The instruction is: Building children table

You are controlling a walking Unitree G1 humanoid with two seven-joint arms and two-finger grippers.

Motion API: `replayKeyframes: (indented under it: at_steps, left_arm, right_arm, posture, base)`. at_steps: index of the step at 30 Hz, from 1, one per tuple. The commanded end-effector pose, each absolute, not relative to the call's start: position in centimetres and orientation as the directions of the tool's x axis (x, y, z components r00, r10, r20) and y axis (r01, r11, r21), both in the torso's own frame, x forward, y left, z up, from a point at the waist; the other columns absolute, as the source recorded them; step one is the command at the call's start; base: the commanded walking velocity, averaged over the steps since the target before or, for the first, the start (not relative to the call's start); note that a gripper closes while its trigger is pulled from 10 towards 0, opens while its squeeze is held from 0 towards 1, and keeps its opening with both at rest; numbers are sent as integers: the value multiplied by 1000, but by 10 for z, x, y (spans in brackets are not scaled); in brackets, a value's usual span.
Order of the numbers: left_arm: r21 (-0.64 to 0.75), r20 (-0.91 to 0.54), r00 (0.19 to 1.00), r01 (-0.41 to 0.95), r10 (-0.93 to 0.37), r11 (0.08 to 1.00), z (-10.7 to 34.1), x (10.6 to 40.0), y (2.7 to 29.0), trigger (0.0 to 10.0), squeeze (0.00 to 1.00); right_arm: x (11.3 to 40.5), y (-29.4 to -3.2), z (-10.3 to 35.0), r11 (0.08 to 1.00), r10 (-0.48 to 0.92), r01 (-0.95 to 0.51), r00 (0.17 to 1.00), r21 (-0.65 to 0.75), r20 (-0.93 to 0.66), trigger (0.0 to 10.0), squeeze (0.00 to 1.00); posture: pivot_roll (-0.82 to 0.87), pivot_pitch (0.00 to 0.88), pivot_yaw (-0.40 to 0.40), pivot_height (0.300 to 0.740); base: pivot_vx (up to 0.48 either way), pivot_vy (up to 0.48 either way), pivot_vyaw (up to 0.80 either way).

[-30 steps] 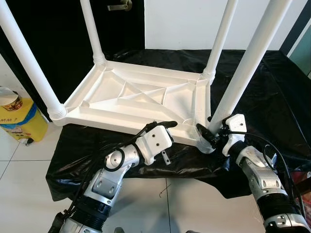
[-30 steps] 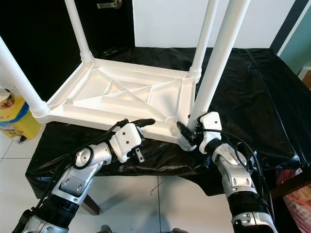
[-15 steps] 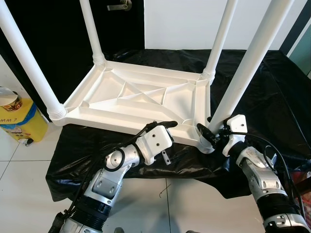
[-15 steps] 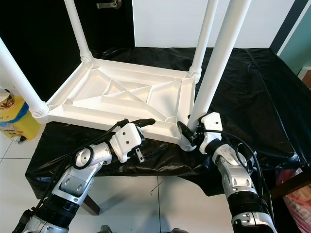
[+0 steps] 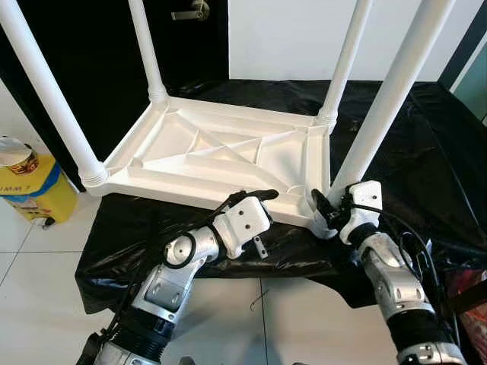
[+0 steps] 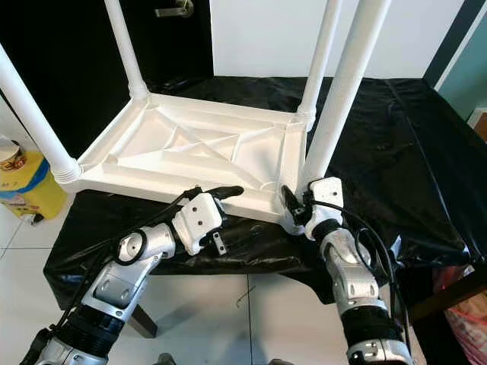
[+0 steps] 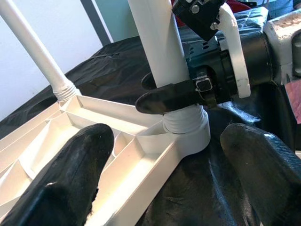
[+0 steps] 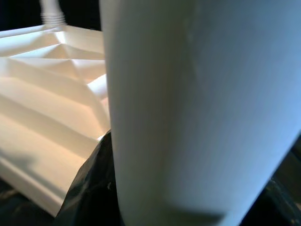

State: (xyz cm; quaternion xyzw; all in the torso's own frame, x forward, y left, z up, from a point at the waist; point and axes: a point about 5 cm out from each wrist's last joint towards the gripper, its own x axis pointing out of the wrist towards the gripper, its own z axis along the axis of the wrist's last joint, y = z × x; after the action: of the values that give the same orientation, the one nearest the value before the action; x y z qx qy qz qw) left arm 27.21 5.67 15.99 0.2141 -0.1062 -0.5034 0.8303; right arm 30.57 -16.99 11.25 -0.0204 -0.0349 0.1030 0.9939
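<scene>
A white plastic children's table (image 5: pixel 221 152) lies upside down on a black-covered surface (image 5: pixel 426 144), its four legs pointing up. My right gripper (image 5: pixel 329 205) is shut on the near right leg (image 5: pixel 384 106) just above its threaded base at the table's corner socket. In the left wrist view a black finger (image 7: pixel 174 96) of the right gripper wraps that leg (image 7: pixel 157 42). My left gripper (image 5: pixel 265 204) is open at the tabletop's front edge, just left of that corner, holding nothing. The right wrist view shows the leg (image 8: pixel 188 108) up close.
A yellow bin (image 5: pixel 34 194) with a can on it stands on the tiled floor at the left. A dark door with a handle (image 5: pixel 190 11) is behind the table. The black cover's front edge hangs over near my arms.
My right forearm has swung a little to the left, its gripper still around the leg. The left arm has stayed put. The camera view shifted slightly.
</scene>
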Motion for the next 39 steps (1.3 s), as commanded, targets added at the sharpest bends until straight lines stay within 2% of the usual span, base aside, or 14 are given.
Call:
replayKeyframes:
  at_steps: [1,3,10,12,16,35,36,39]
  left_arm:
    - [453,-28,503,776,-864,438,156,274,56,10000,0]
    - [453,-28,502,777,-864,437,156,273,56,10000,0]
    - [453,-28,502,777,-864,437,156,273,56,10000,0]
    - [450,-26,502,778,-864,438,155,273,55,10000,0]
    - [451,-25,499,779,-866,436,155,272,54,10000,0]
    - [456,-31,482,786,-876,417,155,272,53,10000,0]
    - [457,-30,483,785,-875,418,156,272,53,10000,0]
    - [458,-29,484,784,-874,419,156,273,53,10000,0]
  right_arm:
    - [300,-183,94,991,115,-117,993,-65,-36,10000,0]
    - [298,-179,93,996,72,-73,997,-53,-32,10000,0]
    - [298,-179,93,996,72,-73,997,-53,-32,10000,0]
    - [293,-166,91,999,-32,31,999,-42,-24,10000,0]
    - [287,-157,89,991,-133,133,991,-15,-25,10000,0]
    - [284,-151,91,985,-173,172,984,-13,-41,10000,0]
    - [284,-151,93,986,-170,169,985,-7,-32,10000,1000]
    - [285,-151,95,987,-161,161,987,0,-24,10000,1000]
  posture:
    - [-45,38,-37,740]
    - [-44,35,-40,740]
    - [-44,35,-40,740]
    - [-33,23,-45,740]
    - [-37,20,-39,740]
    - [-46,13,-28,740]
    - [-46,11,-29,740]
    - [-45,9,-32,740]
  base:
    - [0,0,0]
    - [0,0,0]
    - [0,0,0]
    - [0,0,0]
    - [0,0,0]
    - [0,0,0]
    - [0,0,0]
    - [0,0,0]
